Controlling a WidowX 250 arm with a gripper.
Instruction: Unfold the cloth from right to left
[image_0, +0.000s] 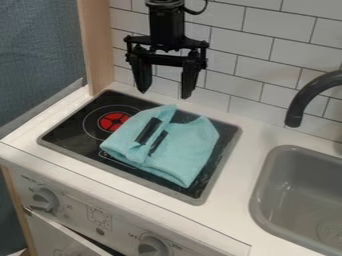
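The gripper (164, 94) hangs open above the back of the stove, its two fingers pointing down and well apart with nothing between them. Below it and apart from it, a light teal cloth (186, 152) lies folded on the black stove top (73, 129). Its folds overlap toward the left and center, where a pointed flap rises near the back. Two dark strips show on the cloth's left half.
A red burner mark (114, 121) shows left of the cloth. On the right are a grey sink (262, 192) and a dark curved faucet (305, 98). White tiles stand behind, with a wooden post (97, 45) at the back left. Knobs line the front panel.
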